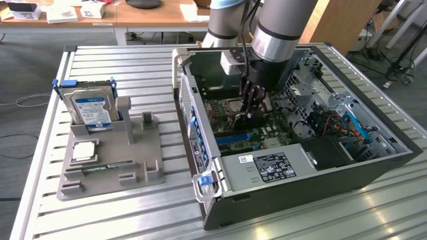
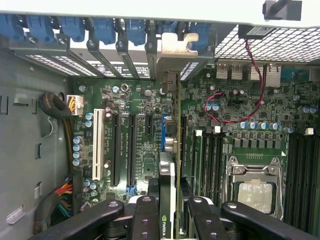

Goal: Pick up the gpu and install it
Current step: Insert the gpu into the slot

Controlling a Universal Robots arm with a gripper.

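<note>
The fingers (image 2: 145,215) are closed part-way, clamped on the two flat faces of the gpu (image 2: 168,175), which stands edge-on between them. From the grip the card runs out over the motherboard (image 2: 135,100), in line with one of the long slots. Its bracket (image 2: 175,52) reaches the rear wall under the blue latches (image 2: 105,27). I cannot tell whether the lower edge is already seated in the slot.

In the exterior view the fingers (image 1: 252,100) reach deep into the open case (image 1: 320,180), which lies on its side on the bench (image 1: 120,210).

The card looks light and stiff, a thin board that will not flex much, but probably fragile, with a contact edge and small parts that should not be knocked. The smooth faces could slip under a loose grip. The broad middle of the faces, where it is held, seems the soundest place, well clear of the contact edge and the thin bracket.
</note>
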